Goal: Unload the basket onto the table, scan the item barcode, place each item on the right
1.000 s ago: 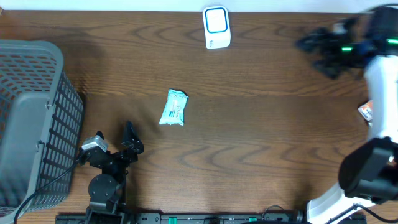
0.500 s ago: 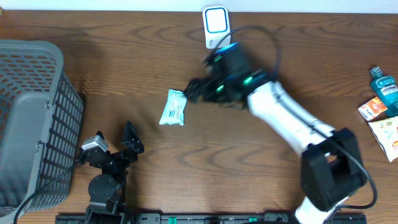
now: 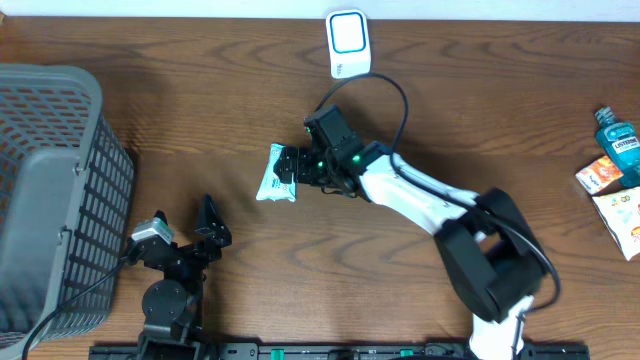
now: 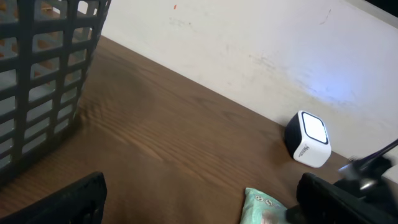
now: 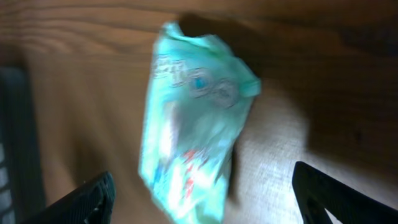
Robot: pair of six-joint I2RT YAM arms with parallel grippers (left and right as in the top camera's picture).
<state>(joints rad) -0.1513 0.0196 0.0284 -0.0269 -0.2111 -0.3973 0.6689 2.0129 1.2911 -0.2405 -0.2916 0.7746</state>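
Note:
The item is a mint-green soft packet lying flat on the wooden table, blurred in the right wrist view. My right gripper hangs low over its right end, open. In the wrist view the right gripper has one dark finger on each side of the packet, neither pressing on it. The white barcode scanner with a blue-lit face stands at the table's far edge, also seen from the left wrist. My left gripper rests open near the front edge, left of the packet.
A grey mesh basket fills the left side. At the far right edge lie a blue mouthwash bottle and two small packets. A pale wall runs behind the table.
My right arm swept from the far right across the table to the packet and came down over it. Its jaws have narrowed slightly. The left arm and the packet stayed put.

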